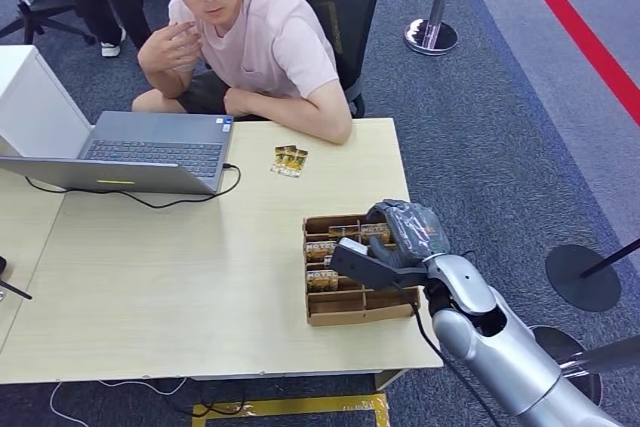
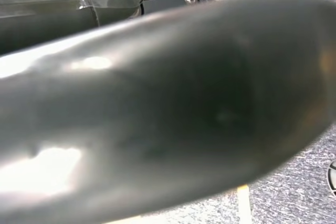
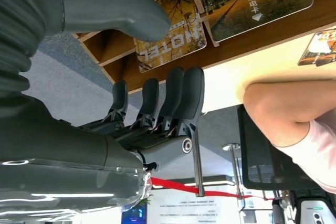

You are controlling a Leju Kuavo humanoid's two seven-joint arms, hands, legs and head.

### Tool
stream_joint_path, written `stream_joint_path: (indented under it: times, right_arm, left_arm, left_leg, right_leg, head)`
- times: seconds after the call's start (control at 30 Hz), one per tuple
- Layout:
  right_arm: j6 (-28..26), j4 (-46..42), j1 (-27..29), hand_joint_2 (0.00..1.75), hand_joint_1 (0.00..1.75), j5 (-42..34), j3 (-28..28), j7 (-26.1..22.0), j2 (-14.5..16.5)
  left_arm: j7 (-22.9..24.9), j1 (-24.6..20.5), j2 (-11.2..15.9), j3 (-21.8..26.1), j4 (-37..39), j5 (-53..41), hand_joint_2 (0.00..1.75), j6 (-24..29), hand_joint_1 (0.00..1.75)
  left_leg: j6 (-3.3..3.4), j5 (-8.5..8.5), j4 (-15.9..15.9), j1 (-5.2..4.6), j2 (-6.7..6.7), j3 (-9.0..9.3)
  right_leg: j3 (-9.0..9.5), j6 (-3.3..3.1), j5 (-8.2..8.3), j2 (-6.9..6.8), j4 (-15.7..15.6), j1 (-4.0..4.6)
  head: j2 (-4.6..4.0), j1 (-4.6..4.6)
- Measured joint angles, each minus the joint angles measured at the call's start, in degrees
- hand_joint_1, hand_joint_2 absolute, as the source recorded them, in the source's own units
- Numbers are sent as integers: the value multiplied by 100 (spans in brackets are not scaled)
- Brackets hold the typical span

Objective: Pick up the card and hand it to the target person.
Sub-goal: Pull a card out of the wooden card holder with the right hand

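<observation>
Nearest, the right robot hand (image 1: 389, 237) hovers over the divided wooden tray (image 1: 355, 309) at the worktop's (image 1: 189, 277) right side, thumb and fingers (image 3: 174, 98) spread apart, holding nothing. Below it, cards (image 1: 321, 252) lie in the tray's compartments; a "HOTEL" card (image 3: 172, 30) sits just under the thumb. Farther on, two loose cards (image 1: 290, 160) lie near the seated person (image 1: 249, 37), beside an open laptop (image 1: 151, 152).

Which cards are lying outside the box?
The small pile of cards on the bare table near the person's forearm; the others sit in the box compartments under the right hand.
</observation>
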Motion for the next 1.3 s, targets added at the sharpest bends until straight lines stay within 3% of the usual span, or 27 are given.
stream_joint_path:
  times: [1.3]
  right_arm:
    - [26, 185, -19, 175, 94, 20, 19, 59, 44]
  left_arm:
    - [-68, 0, 0, 0, 0, 7, 0, -26, 0]
  left_leg:
    - [0, 0, 0, 0, 0, 0]
  right_leg:
    - [0, 0, 0, 0, 0, 0]
  head:
    - [0, 0]
